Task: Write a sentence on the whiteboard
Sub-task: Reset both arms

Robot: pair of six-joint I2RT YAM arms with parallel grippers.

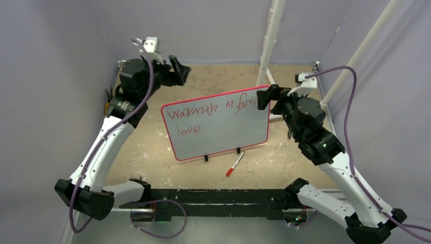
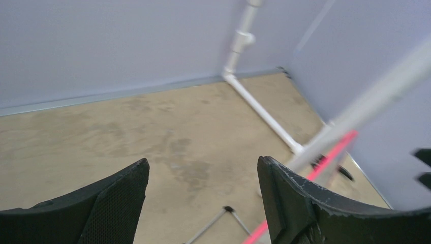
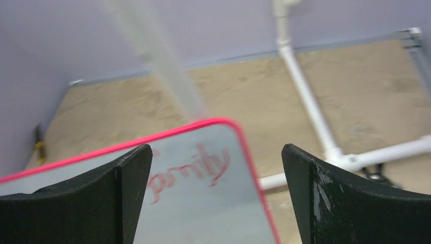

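The whiteboard (image 1: 223,134) stands upright mid-table on two small black feet, red-rimmed. The sentence (image 1: 208,113) in red marker reads roughly "Warmth in family love" over two lines. A marker with a red cap (image 1: 235,164) lies on the table in front of the board. My left gripper (image 1: 182,71) hangs open behind the board's upper left, holding nothing; in its wrist view the open gripper (image 2: 203,170) looks over bare table and the blurred red rim (image 2: 333,151). My right gripper (image 1: 264,96) is open at the board's top right corner; its wrist view has the open gripper (image 3: 217,155) over the whiteboard (image 3: 203,213) and the lettering (image 3: 193,173).
A white pipe frame (image 1: 269,40) rises behind the board, with a slanted pipe (image 1: 356,56) at the right. Purple walls enclose the sandy tabletop (image 1: 152,147). A black rail (image 1: 218,195) runs along the near edge between the arm bases.
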